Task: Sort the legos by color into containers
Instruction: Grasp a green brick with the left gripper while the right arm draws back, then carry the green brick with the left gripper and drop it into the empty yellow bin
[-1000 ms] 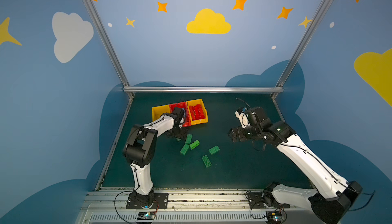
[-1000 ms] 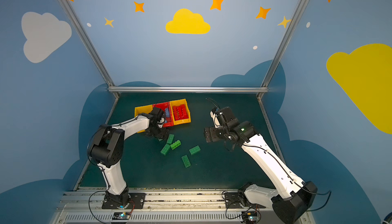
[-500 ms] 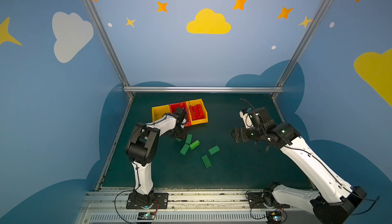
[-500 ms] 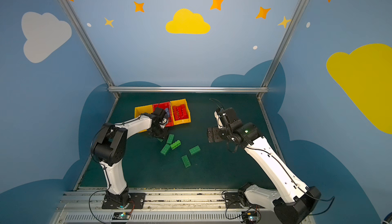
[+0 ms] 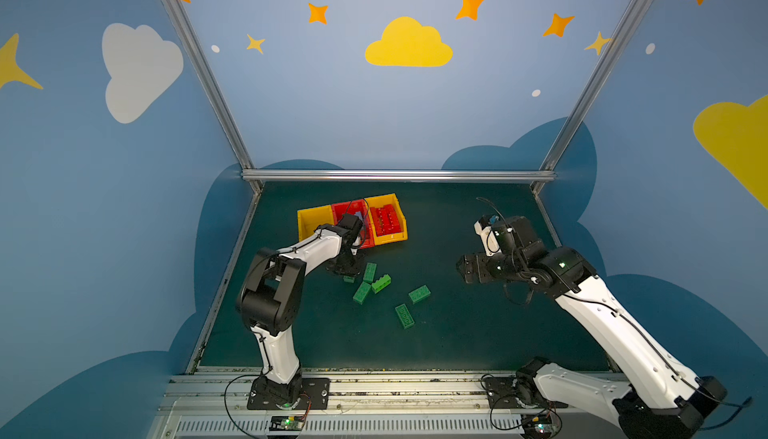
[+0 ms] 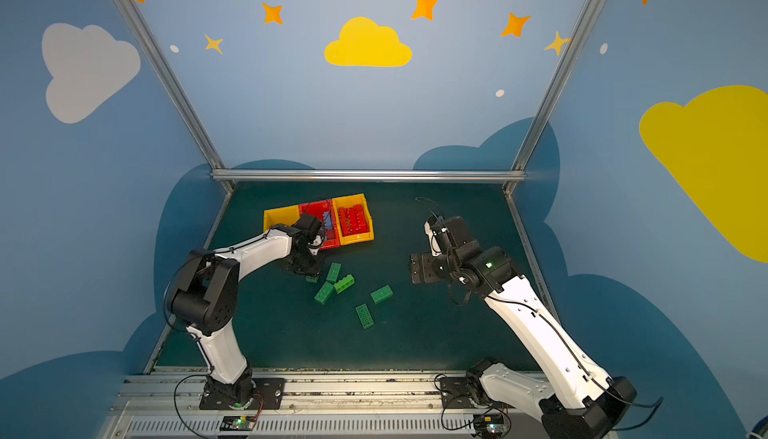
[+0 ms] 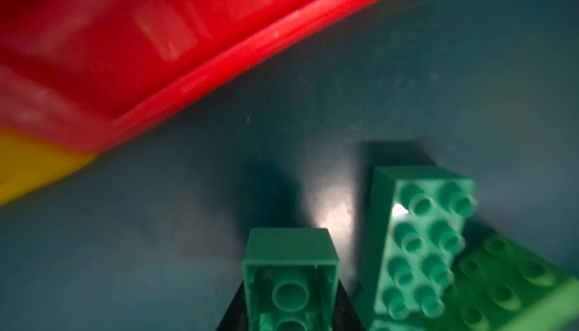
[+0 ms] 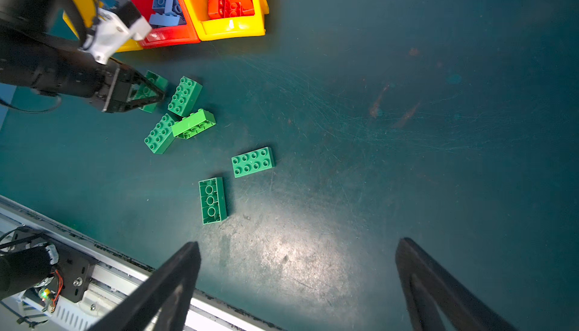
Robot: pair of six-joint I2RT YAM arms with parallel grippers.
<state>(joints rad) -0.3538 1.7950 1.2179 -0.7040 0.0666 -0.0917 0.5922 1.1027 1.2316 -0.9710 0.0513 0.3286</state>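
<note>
My left gripper (image 5: 347, 273) (image 7: 289, 310) is low over the mat, just in front of the red container (image 5: 367, 243), and it is shut on a green lego (image 7: 289, 270) lying underside-up between its fingers. Several more green legos lie loose beside it, the nearest one (image 5: 369, 272) (image 7: 416, 245) studs-up. The containers stand joined in a row: a yellow one (image 5: 312, 223), the red one holding blue legos (image 8: 166, 0), and a yellow one (image 5: 394, 238) holding red legos (image 5: 386, 219). My right gripper (image 5: 466, 268) (image 8: 297, 242) hangs open and empty above bare mat.
Two green legos (image 5: 419, 294) (image 5: 404, 316) lie apart toward the middle of the dark green mat (image 5: 457, 333). A metal rail (image 5: 374, 378) runs along the front edge. Blue walls enclose the back and sides.
My left gripper has closed on the green lego in front of the red container. My right arm has drifted slightly to the right, still open.
</note>
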